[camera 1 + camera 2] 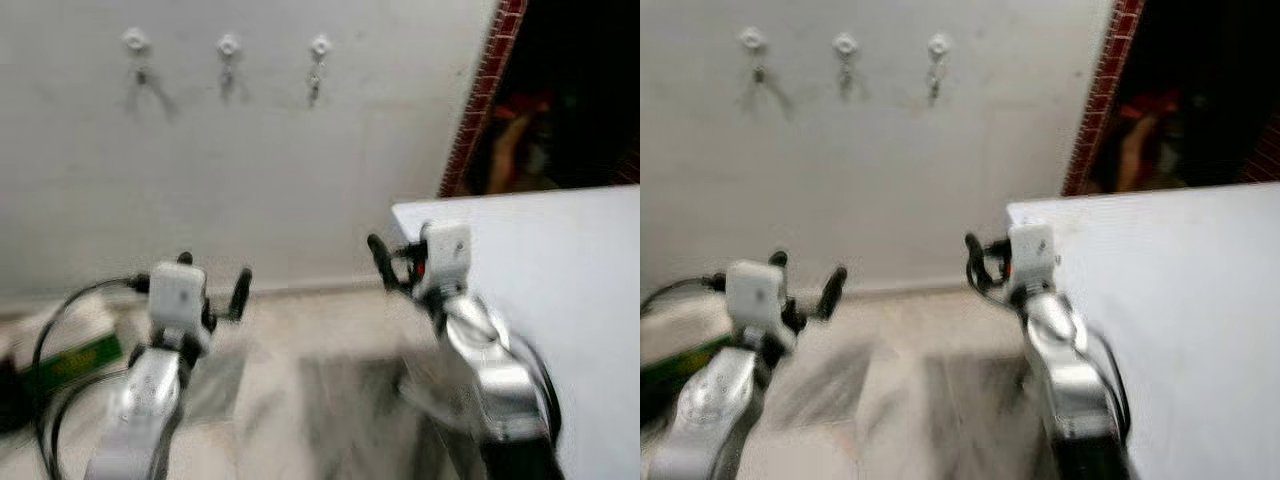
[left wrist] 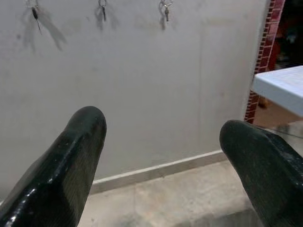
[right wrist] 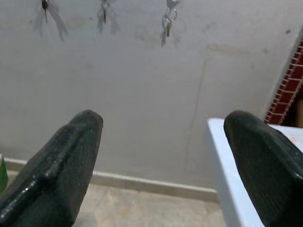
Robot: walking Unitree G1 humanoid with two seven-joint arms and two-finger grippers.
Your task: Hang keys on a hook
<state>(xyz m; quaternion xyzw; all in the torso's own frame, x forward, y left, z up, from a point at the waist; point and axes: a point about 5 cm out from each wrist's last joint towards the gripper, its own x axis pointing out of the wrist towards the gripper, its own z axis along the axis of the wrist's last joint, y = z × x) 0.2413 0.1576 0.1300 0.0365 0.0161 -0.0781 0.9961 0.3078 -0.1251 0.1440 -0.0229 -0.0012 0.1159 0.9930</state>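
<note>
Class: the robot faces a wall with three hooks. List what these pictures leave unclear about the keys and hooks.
- Keys in the left eye view: blurred and small, number per hook unreadable.
- Hooks in the left wrist view: cut off by the picture's edge, only the hanging keys show.
- Dark doorway: contents too dim.

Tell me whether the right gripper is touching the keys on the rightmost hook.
Apart. The left eye view shows the right gripper low by the table, bare wall between it and the keys.

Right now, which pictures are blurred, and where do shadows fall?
Both eye views are motion-blurred, worst on the floor and arms; the wrist views are sharper. In the left wrist view, keys on the wall cast soft shadows; both grippers, left and right, are open.
</note>
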